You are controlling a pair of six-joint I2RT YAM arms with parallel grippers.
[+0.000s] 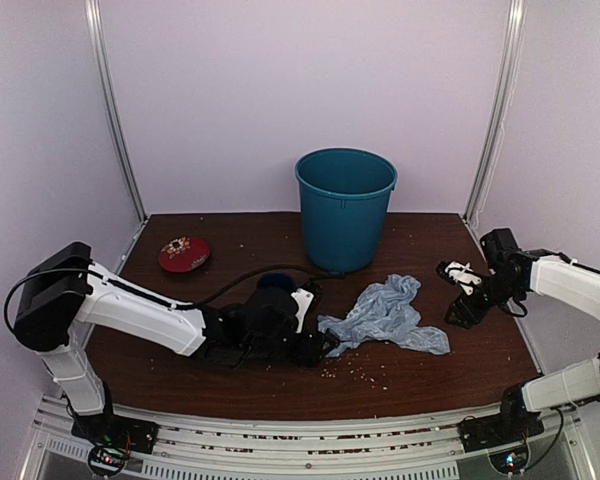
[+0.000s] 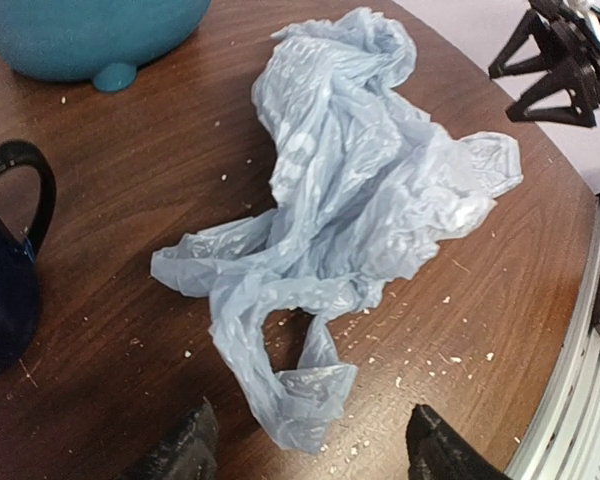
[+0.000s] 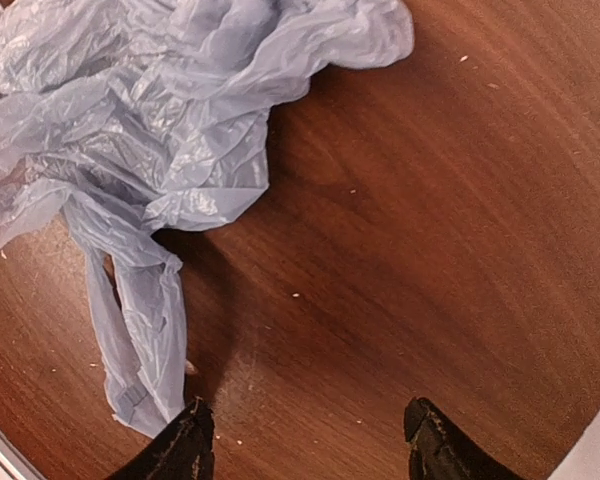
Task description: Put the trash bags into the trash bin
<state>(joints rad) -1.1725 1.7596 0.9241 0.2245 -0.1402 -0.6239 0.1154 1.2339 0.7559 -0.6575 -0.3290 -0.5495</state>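
- Left claw [image 2: 308, 455] is standing wide open and gripping nothing. One loose end of the bag [image 2: 350, 200] is lying on the table between its two fingertips; can't tell if either fingertip is touching it.
- Right claw [image 3: 310, 440] is also standing wide open and holding nothing. It is hanging over bare wood, with its one finger [image 3: 185, 450] just beside a trailing strip of the bag.
- Count, left to right: one red round dish [image 1: 184, 253], one dark blue mug [image 2: 5, 290], one teal bin [image 1: 345, 205], one pale blue plastic bag, two arms.
- The bin is standing upright at the back middle of the table [image 1: 230, 250].
- The bag is lying crumpled on the table in front of the bin and slightly to its right, near it but not touching, and outside it.
- The mug is sitting left of the bag, apart from it.
- Pale crumbs [image 1: 365, 373] are lying scattered around the bag.
- The red dish is showing a pattern on top that is too small to read.
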